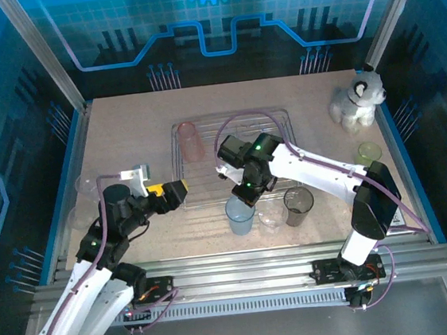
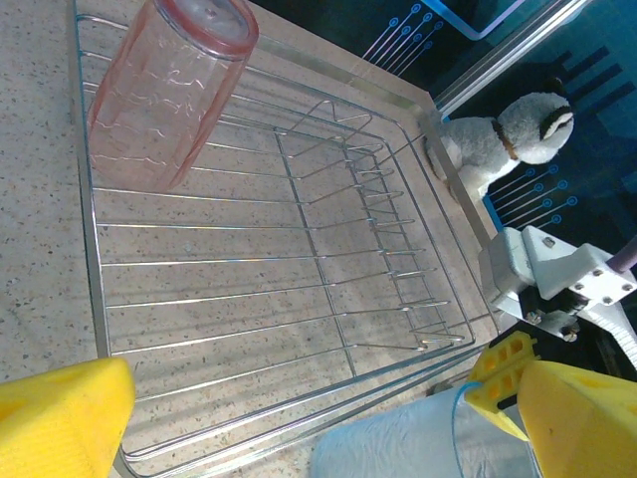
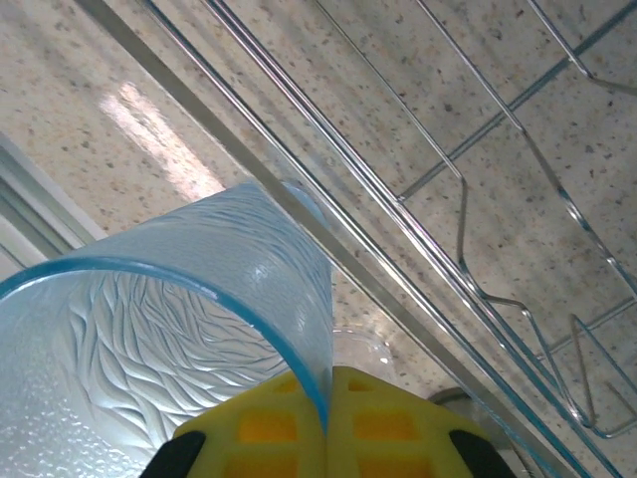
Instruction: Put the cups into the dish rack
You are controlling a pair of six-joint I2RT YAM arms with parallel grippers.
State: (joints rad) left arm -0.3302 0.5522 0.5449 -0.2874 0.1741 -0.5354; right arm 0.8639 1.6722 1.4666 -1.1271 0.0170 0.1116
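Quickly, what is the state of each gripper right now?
Left gripper: open, holding nothing.
Right gripper: closed on the rim of the blue cup.

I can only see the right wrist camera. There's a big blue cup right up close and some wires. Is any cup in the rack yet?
Observer: Yes, one pink cup stands in the far left corner of the dish rack.
Operator: Where's the other arm?
Observer: The left gripper is open and empty, beside the rack's near left corner.
Operator: Are there more cups near mine?
Observer: A clear cup and a smoky grey cup stand just right of your blue cup, in front of the rack.
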